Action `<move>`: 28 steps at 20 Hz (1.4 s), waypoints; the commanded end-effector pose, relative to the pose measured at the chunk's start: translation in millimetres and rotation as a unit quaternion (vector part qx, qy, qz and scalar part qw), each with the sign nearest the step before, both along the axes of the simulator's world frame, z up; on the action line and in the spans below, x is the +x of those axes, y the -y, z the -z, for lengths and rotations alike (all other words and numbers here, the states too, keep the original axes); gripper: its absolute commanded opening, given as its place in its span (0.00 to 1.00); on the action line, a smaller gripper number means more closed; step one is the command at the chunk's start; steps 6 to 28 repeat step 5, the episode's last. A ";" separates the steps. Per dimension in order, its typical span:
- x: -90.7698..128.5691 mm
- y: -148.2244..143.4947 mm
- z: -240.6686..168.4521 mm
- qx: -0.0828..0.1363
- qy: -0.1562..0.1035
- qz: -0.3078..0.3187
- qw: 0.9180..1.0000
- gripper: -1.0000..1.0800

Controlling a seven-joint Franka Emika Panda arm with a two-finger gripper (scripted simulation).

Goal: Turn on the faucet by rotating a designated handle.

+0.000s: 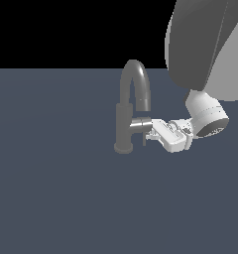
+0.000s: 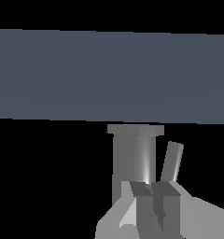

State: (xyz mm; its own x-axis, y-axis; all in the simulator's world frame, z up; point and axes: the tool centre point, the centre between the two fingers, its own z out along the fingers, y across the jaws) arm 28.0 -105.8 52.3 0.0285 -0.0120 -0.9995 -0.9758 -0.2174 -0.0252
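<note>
Gripper (image 2: pixel 153 193): fingers sitting nearly pressed together, reaching the handle (image 1: pixel 141 124) end from the exterior view's right. Faucet (image 1: pixel 124 119): standing amid bare floor (image 1: pixel 56 198).

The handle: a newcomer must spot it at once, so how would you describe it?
Find the grey faucet standing on the dark floor. Halfway up its post, the handle is a short shiny stub jutting sideways toward the white hand. Unlike the arched spout above, it lies horizontal.

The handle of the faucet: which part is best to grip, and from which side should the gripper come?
Probably the free end of the handle, approached from the exterior view's right, where the gripper is. The stub juts horizontally that way from the faucet post, so fingers can close across it.
</note>
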 end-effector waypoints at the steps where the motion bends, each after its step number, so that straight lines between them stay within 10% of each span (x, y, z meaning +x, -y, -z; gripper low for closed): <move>1: -1.3 -13.1 14.9 0.005 -0.012 -0.006 1.000 0.00; 28: 2.6 -15.2 17.2 0.006 -0.013 -0.007 1.000 0.00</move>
